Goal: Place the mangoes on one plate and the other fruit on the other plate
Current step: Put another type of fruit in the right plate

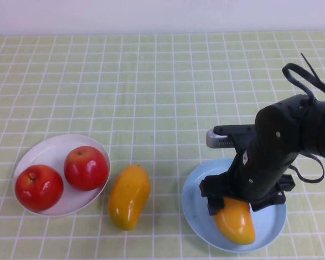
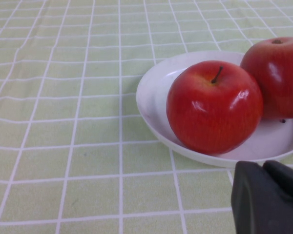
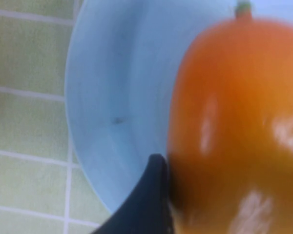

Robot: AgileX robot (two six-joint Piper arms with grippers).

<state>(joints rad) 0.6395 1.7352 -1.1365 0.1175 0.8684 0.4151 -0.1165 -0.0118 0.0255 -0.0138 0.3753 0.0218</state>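
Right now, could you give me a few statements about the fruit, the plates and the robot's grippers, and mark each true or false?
1. Both apples lie on the white plate. True.
2. Both mangoes lie on the blue plate. False: one mango is there; the other mango lies on the cloth between the plates.
3. The right gripper is over the blue plate, at the mango there. True.
4. The left gripper holds an apple. False: it sits beside the white plate, holding nothing.
5. The plates touch. False: they are apart.

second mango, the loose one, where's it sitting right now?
In the high view the loose mango lies on the tablecloth, left of centre, between the white plate and the blue plate, on neither.
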